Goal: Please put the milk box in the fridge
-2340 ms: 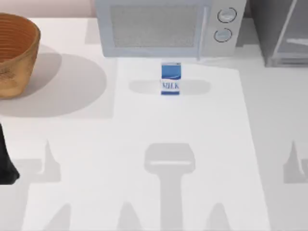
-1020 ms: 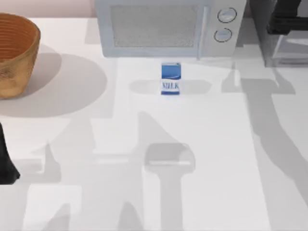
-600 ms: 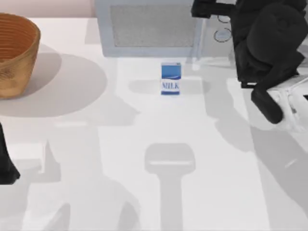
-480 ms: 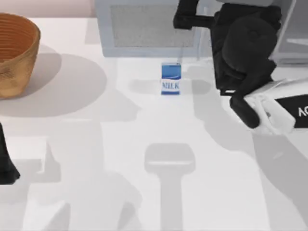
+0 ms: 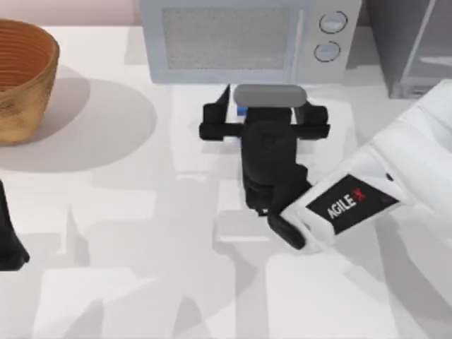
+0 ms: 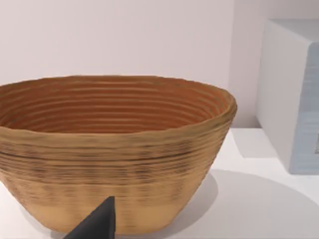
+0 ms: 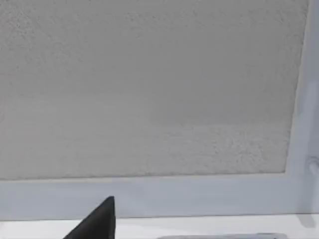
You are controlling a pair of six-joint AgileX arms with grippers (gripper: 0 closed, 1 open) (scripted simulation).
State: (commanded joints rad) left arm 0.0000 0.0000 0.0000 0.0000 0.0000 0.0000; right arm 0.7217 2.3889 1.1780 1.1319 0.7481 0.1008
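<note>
A: Top view: right gripper (image 5: 265, 95) hangs over the milk box (image 5: 242, 111), just before the microwave (image 5: 247, 39). Fingers?
B: Can't tell. Right wrist sees microwave door; left wrist, a basket (image 6: 112, 154).

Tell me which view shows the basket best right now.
The left wrist view: the basket faces the camera, rim and ribbed inside visible. The top view has the basket cut off at the table's left edge. The right wrist view faces the microwave.

Basket (image 5: 21, 78) left of microwave (image 5: 247, 39)
</note>
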